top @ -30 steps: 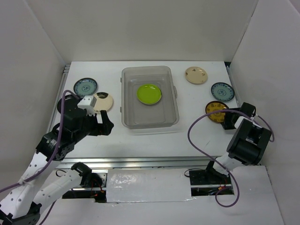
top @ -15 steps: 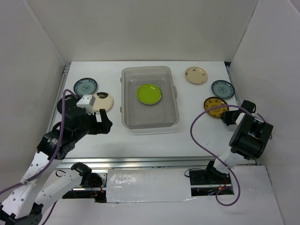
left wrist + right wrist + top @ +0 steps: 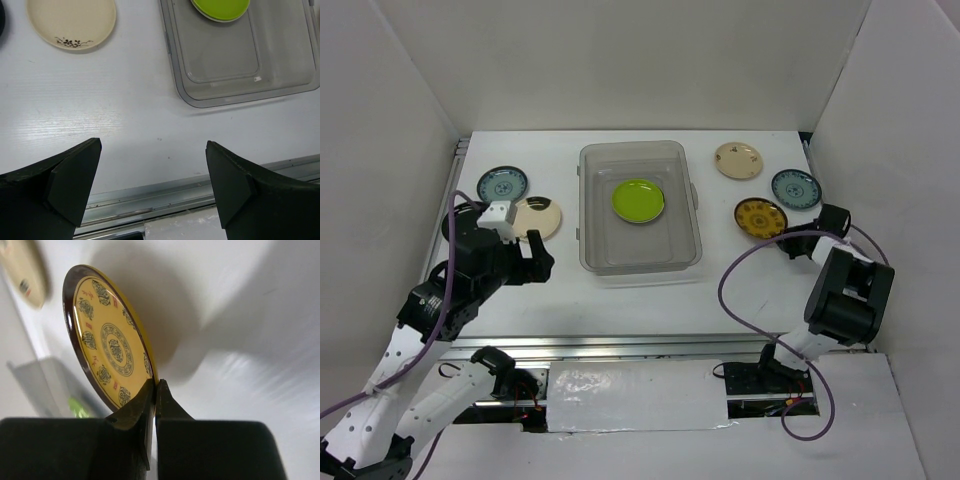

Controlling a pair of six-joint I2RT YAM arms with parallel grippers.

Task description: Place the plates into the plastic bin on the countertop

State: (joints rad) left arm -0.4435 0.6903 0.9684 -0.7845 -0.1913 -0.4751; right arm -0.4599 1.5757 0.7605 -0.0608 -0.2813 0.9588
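Honestly, with the right pincer (image 3: 154, 390) pinched shut on just the rim of the yellow plate (image 3: 111, 337), it could slip before reaching the bin (image 3: 632, 148)

Nothing is showing here that I can actually read. The yellow-and-black plate (image 3: 112, 347) is carrying tiny red marks around its pattern, perhaps characters, but they are coming out too small to make out.

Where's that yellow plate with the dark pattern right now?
The yellow plate is on the right in the top view, pinched at its rim by the right gripper, between the plastic bin and a blue-patterned plate.
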